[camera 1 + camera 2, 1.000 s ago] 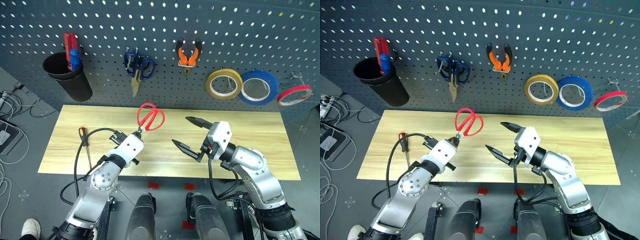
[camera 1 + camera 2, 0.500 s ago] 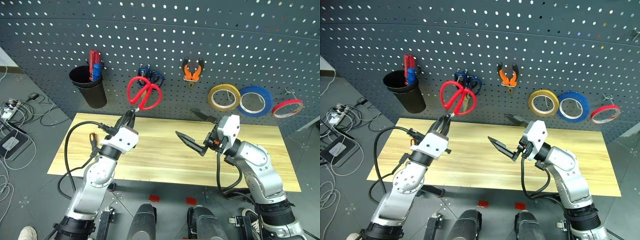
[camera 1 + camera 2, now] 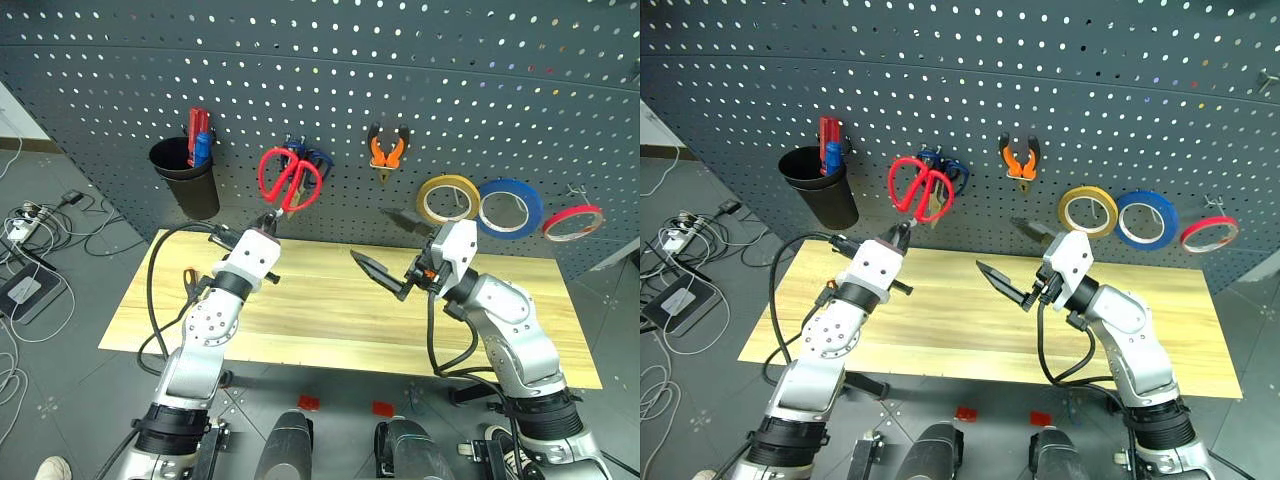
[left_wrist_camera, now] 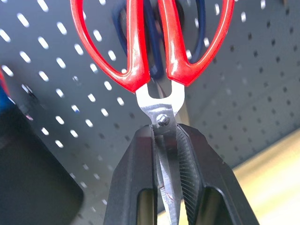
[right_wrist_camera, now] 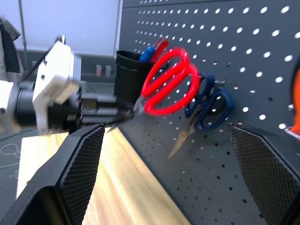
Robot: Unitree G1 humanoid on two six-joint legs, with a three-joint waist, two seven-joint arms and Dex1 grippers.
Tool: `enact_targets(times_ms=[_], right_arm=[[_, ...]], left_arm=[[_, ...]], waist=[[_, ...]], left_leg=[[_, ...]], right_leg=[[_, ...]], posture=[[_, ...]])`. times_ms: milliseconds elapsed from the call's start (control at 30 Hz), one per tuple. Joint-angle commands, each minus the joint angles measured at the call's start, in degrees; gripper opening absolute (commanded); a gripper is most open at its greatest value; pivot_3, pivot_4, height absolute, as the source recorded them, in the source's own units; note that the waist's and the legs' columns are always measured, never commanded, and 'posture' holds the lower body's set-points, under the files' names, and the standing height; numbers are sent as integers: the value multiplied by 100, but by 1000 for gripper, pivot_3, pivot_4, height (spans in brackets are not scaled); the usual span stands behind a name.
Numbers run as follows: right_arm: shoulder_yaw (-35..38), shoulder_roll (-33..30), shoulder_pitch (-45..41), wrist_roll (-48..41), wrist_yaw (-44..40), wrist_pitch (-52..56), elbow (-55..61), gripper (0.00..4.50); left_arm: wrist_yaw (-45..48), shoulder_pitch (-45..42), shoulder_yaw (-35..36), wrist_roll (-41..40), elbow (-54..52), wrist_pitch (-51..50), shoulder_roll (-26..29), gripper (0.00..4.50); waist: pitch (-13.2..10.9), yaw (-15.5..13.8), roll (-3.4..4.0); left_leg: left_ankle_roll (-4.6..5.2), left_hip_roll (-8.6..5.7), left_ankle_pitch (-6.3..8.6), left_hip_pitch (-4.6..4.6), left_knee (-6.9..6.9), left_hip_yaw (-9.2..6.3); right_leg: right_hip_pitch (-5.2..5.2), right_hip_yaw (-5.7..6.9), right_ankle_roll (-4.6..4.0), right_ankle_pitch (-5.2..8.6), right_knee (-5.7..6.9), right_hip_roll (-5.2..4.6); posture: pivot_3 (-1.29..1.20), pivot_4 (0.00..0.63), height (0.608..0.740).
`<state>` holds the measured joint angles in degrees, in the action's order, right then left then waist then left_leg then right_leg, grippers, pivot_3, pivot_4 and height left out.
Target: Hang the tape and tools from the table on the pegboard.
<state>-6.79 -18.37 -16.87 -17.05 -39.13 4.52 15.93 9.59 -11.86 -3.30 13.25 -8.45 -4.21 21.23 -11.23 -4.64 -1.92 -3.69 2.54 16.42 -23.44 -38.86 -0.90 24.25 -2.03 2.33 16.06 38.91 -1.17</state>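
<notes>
Your left gripper (image 4: 165, 140) is clamped on the blades of the red-handled scissors (image 3: 290, 180), handles up, just in front of the pegboard (image 3: 330, 90). Guide one red loop onto the hook that holds the blue-handled scissors, and let go only when it hangs. The blue-handled scissors (image 3: 940, 165) are directly behind, so there is little room there. The right gripper (image 3: 385, 248) has its jaws wide apart, well to the right above the table (image 3: 330, 310); keep it away.

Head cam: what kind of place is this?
Likely a workshop or tool-bench test setup: a pegboard hung with pliers and tape rolls, above a wooden table.
</notes>
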Motion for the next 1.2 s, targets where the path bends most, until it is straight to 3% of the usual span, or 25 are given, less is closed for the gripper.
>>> enact_targets(times_ms=[33,133,400,600,867,1200], right_arm=[[118,0,27,-109,87,28,305,4500],[118,-9,61,-118,123,77,363,4500],[134,-66,122,-176,77,205,455,4500],[17,-230,165,-281,-223,272,497,4500],[-599,-369,-124,-499,-887,817,549,4500],[-1090,214,-883,-639,-591,2092,638,4500]], left_arm=[[107,-75,31,-67,-115,-281,-59,322],[196,-5,54,-123,-178,-428,-87,322],[80,168,224,-141,-361,-764,-163,2707],[-212,794,554,-145,-719,-1424,-407,4405],[-330,1437,1476,-408,-1071,-2513,-445,4490],[28,537,2129,-1016,-263,-2999,127,4490]], waist=[[0,2,0],[0,4,0],[-1,9,0],[-31,25,6],[-388,40,46],[-960,6,52]], left_leg=[[1,0,1,1,0,0],[12,0,7,6,0,0],[34,1,19,22,1,7],[55,3,31,40,2,5],[66,4,37,75,-3,-36],[65,2,36,56,-9,-48]], right_leg=[[-1,0,0,0,1,0],[-7,-2,0,0,1,0],[-16,-11,-2,1,2,1],[-25,-25,-4,3,2,1],[-70,-11,-16,12,5,2],[-53,1,-19,13,13,-4]], posture=[[140,159,740],[139,169,740],[145,207,740],[159,259,740],[209,363,740],[226,466,740]])
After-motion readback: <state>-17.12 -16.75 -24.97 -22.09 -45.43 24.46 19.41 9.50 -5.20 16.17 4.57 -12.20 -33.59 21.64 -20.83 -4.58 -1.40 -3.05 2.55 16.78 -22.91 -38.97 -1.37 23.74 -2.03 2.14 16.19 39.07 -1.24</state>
